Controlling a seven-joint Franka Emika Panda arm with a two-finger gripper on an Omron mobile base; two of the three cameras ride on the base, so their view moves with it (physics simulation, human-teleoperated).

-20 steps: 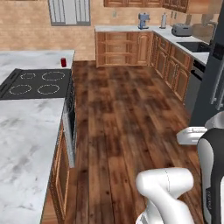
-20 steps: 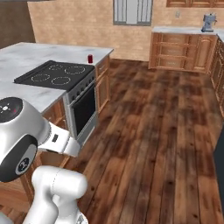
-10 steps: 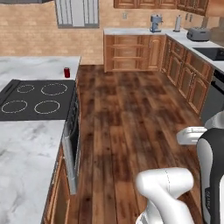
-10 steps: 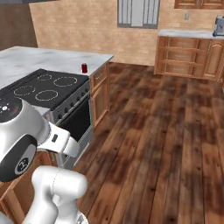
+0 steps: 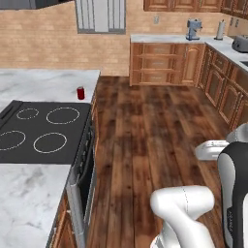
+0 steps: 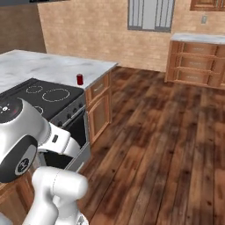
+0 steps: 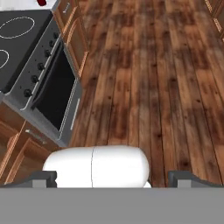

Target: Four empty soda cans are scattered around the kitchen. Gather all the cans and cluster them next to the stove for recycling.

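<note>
One red soda can (image 5: 80,93) stands upright on the marble island counter (image 5: 43,81), just past the far right corner of the stove (image 5: 43,133). From the right base the same soda can (image 6: 79,79) shows beside the black cooktop of the stove (image 6: 49,94). In the hand view a bit of the can (image 7: 41,2) peeks in at the top left, above the stove (image 7: 19,41) and its dark oven door (image 7: 52,94). My gripper (image 7: 113,177) is open, its fingertips (image 7: 43,176) far apart with nothing between them, over the wood floor and well short of the can.
Wood floor (image 5: 150,126) runs between the island and the reddish back cabinets (image 5: 164,63). On the back counter stand a coffee machine (image 5: 193,29) and a toaster (image 5: 240,43). A window (image 5: 100,14) is set in the brick wall.
The whole picture has shifted in both base views: the base has moved, and the stove and red can now appear nearer and larger. The can itself has not moved on the counter.
</note>
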